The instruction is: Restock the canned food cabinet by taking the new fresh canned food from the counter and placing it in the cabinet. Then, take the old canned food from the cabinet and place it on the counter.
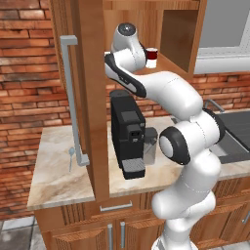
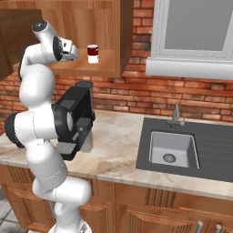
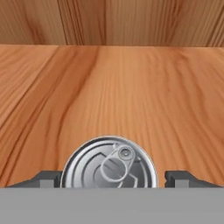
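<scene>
The old canned food, a flat grey tin with a pull-tab lid, lies on the cabinet's wooden shelf. My gripper straddles it. The left fingertip sits at the tin's edge and the right fingertip stands a small gap away, so the jaws are open around the tin. The new fresh canned food, red with a white band, stands upright on the same shelf, just beyond my hand. The cabinet is open. The counter lies below.
The open cabinet door with its long grey handle hangs left of the arm. A black coffee machine stands on the counter under the cabinet. A sink with a tap lies to the right.
</scene>
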